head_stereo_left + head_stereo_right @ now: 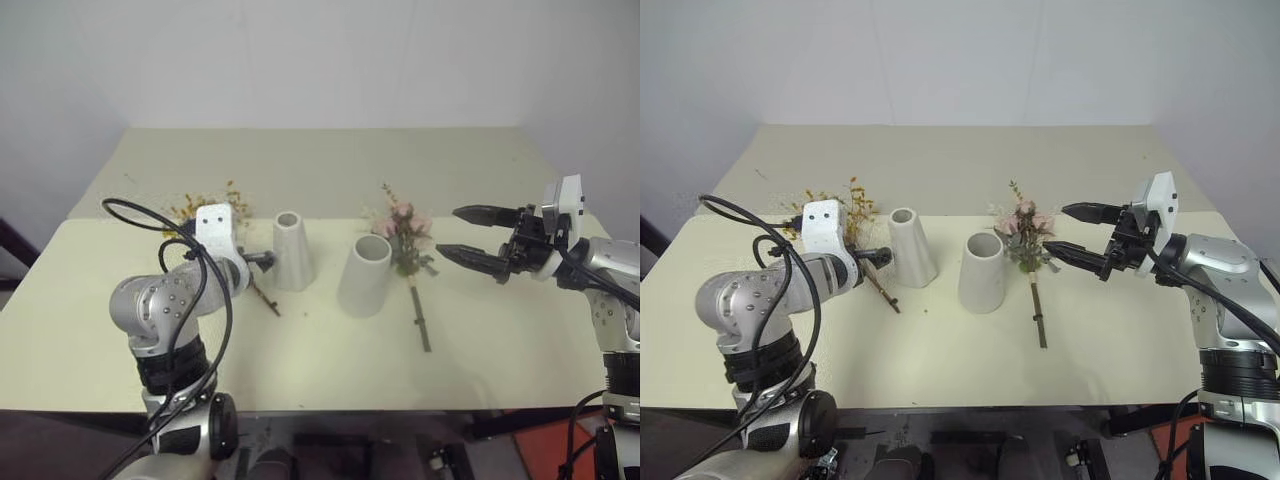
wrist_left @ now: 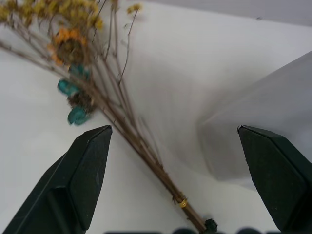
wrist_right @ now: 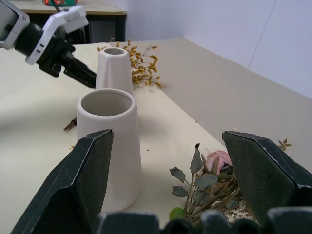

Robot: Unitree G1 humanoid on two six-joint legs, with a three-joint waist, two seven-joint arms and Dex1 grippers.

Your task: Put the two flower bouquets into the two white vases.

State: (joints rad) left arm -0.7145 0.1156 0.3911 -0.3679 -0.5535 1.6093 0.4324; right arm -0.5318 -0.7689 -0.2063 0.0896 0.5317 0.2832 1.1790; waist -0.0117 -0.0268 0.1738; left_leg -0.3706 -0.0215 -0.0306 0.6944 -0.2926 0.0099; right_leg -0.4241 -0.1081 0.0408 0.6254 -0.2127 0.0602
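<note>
the left hand (image 2: pixel 173 161) is wide open and holds nothing; its two black fingers (image 2: pixel 83 170) hang low over the brown stems of the yellow bunch (image 1: pixel 205 207), which lies flat on the bench (image 1: pixel 320 360); the slim vase (image 1: pixel 290 250) stands just beside that hand, and i cannot tell if a finger touches it; the right hand (image 1: pixel 470 238) is wide open too and empty; it floats above the bench, close to the pink bunch (image 1: pixel 405 235) but not touching it; the pink bunch lies flat, flowers beside the wide vase (image 1: pixel 364 275), stem pointing toward the near edge; both vases stand up with nothing in them, side by side in the middle, between the two bunches; the left wrist view shows a small yellow tie (image 2: pixel 181 201) around the thin stems and some blue-green bits (image 2: pixel 73 100) among them; the right wrist view looks into the wide vase's mouth (image 3: pixel 106 102), with green leaves (image 3: pixel 197 178) near its own fingers and the left hand far off behind the slim vase.
</note>
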